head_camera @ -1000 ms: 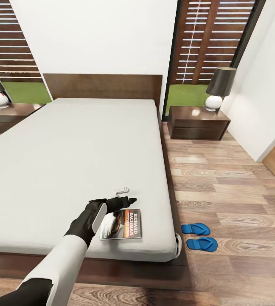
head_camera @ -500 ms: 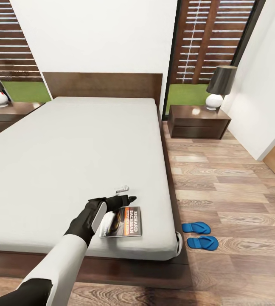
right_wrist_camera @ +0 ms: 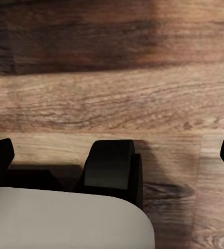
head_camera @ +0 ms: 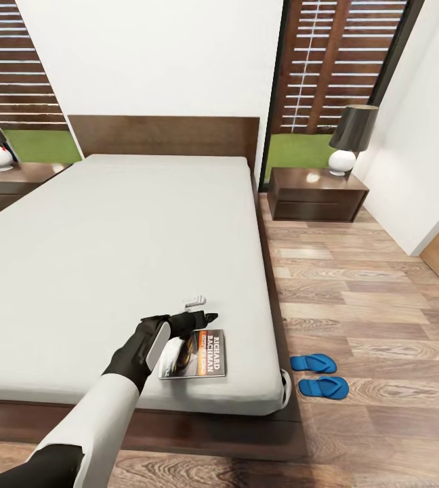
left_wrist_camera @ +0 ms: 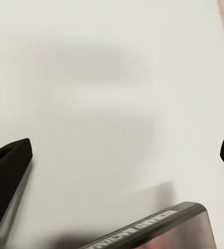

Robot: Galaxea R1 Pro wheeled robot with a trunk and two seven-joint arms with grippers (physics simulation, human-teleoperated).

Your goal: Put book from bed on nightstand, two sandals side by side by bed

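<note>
Left gripper (head_camera: pixel 196 318) spread wide, perhaps just above the book (head_camera: pixel 202 356); sandals (head_camera: pixel 318 375) at three o'clock; right gripper (right_wrist_camera: pixel 117 148) likewise spread.

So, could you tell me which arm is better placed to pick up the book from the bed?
The left: its open gripper hovers right over the book on the bed, while the right gripper faces the floor.
</note>
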